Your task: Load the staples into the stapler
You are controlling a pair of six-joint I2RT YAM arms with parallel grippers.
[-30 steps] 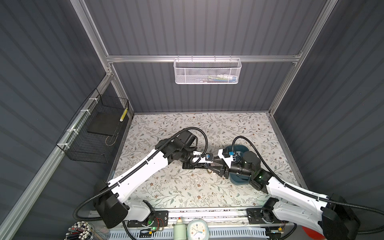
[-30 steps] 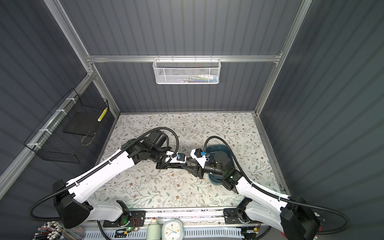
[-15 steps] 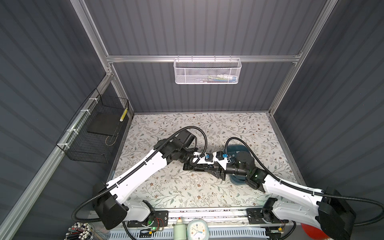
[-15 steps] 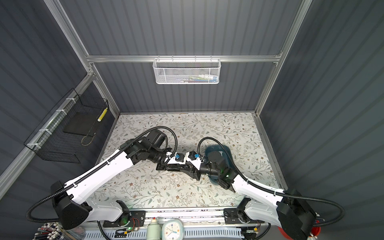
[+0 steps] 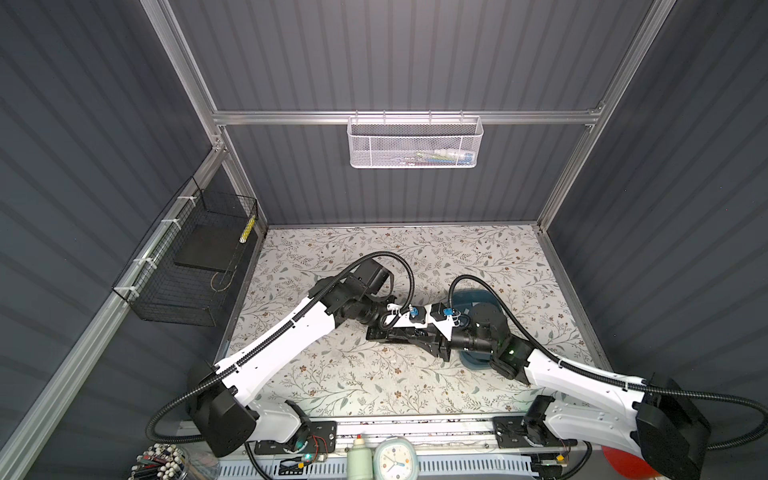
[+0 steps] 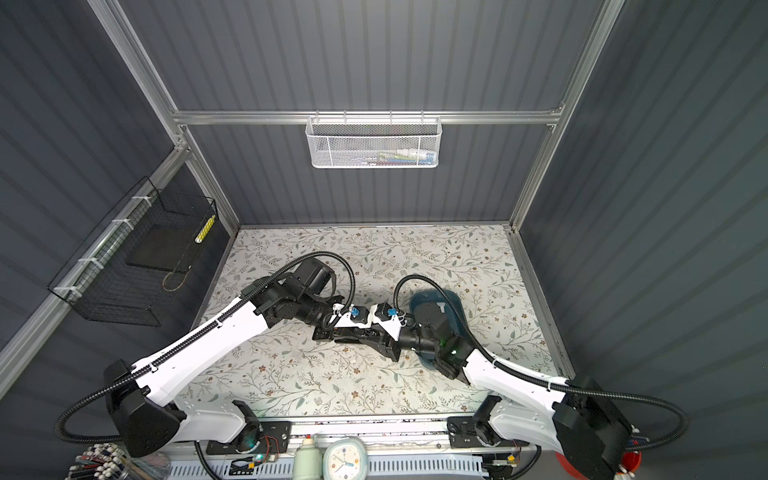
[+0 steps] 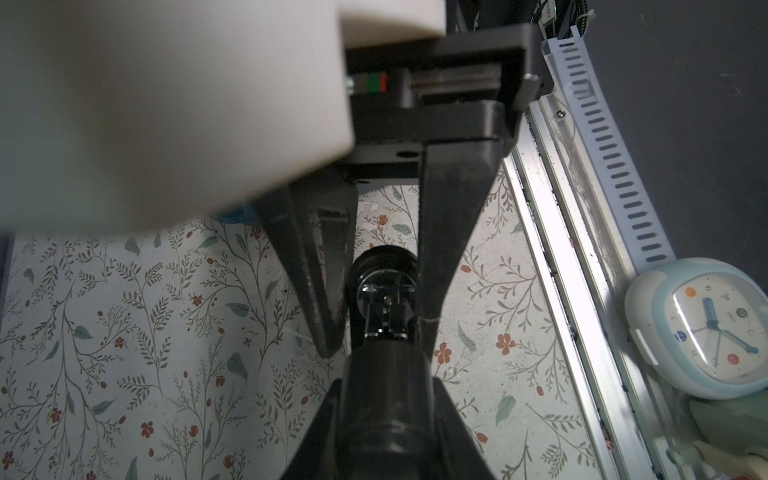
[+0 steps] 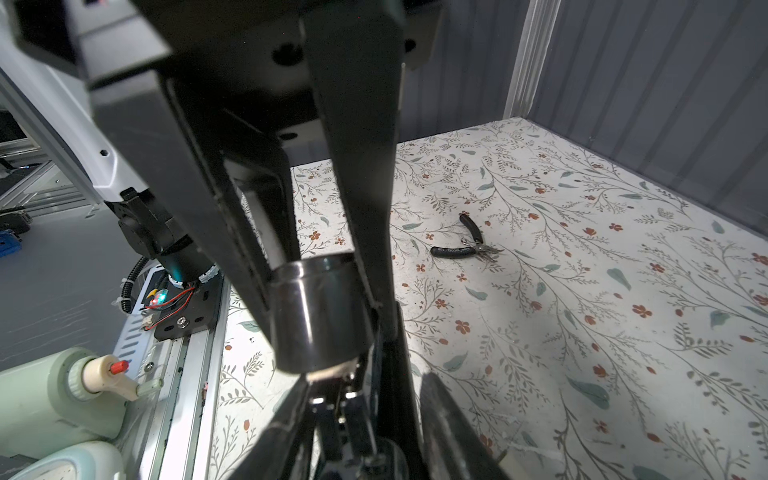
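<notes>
Just beside the teal dish (image 5: 478,296), the left end effector (image 7: 386,382) clamps the black stapler; the right end effector (image 7: 376,332) is still part open. The right arm (image 5: 561,370) covers much of the dish; whether staples lie inside cannot be told.

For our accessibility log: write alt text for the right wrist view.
Close up, two dark gripper fingers flank a glossy black cylinder over a floral-patterned table. Small black-handled pliers lie on the table beyond, and a pale green bottle sits past its edge.
</notes>
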